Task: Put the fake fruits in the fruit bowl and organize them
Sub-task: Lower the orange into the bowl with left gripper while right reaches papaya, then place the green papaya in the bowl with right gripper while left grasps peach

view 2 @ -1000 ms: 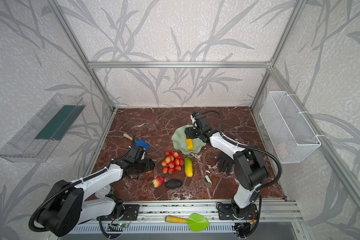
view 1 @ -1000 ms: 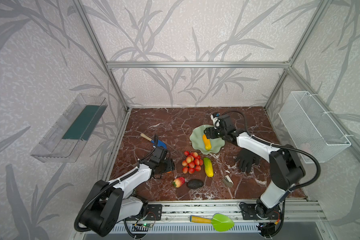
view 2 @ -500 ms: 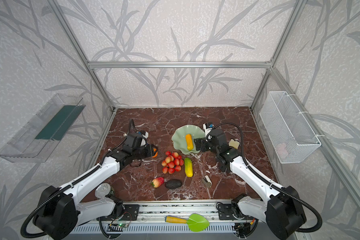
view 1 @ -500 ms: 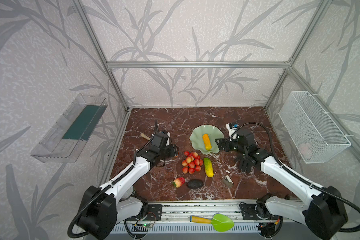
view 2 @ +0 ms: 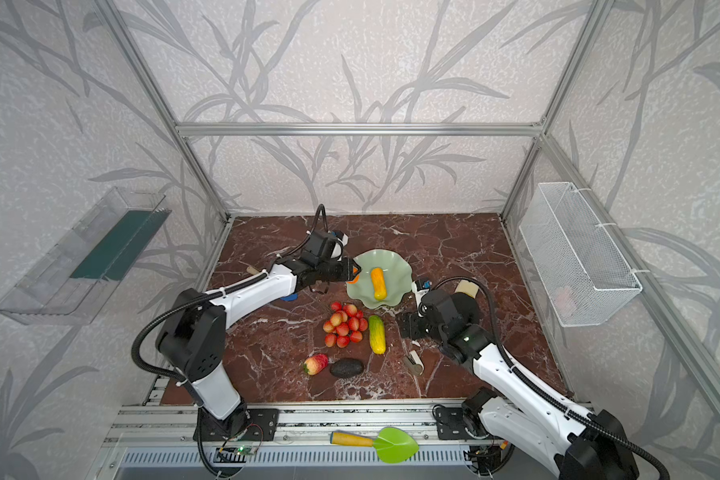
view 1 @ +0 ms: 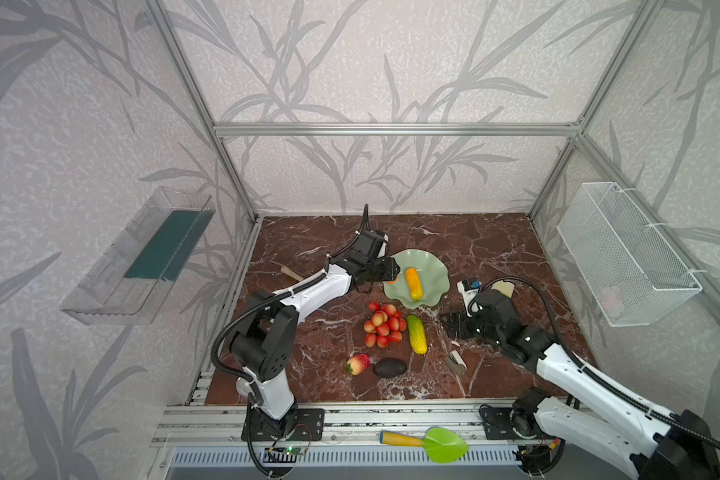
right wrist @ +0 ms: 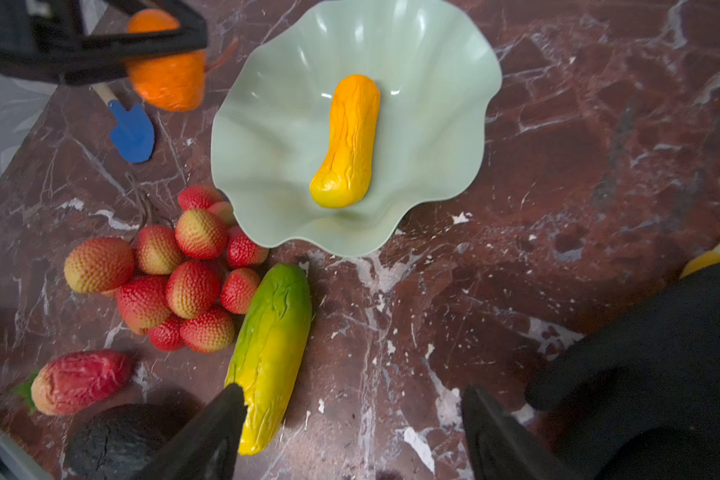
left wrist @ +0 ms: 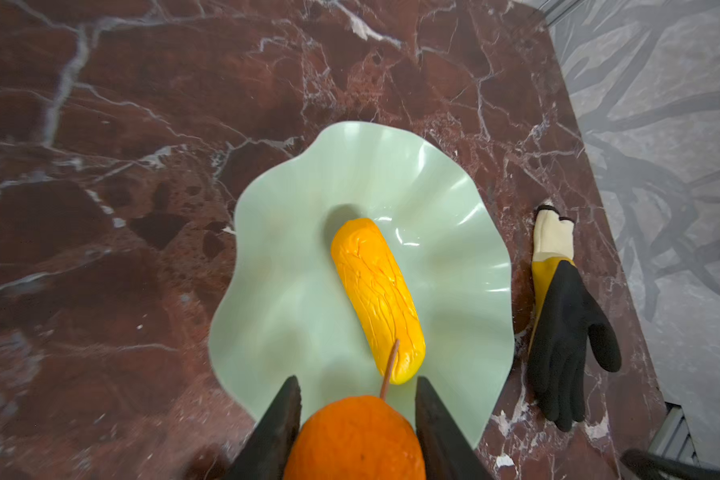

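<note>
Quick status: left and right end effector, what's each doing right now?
Left end effector: closed on the round orange.
Right end effector: open, holding nothing.

Orange-yel. oblong (right wrist: 348, 141) in mint bowl (right wrist: 433, 124), berries (right wrist: 175, 274) by rim

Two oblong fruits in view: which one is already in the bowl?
The orange-yellow oblong: it lies inside the fruit bowl. The green-yellow oblong lies outside the bowl, beside the berry cluster.
</note>
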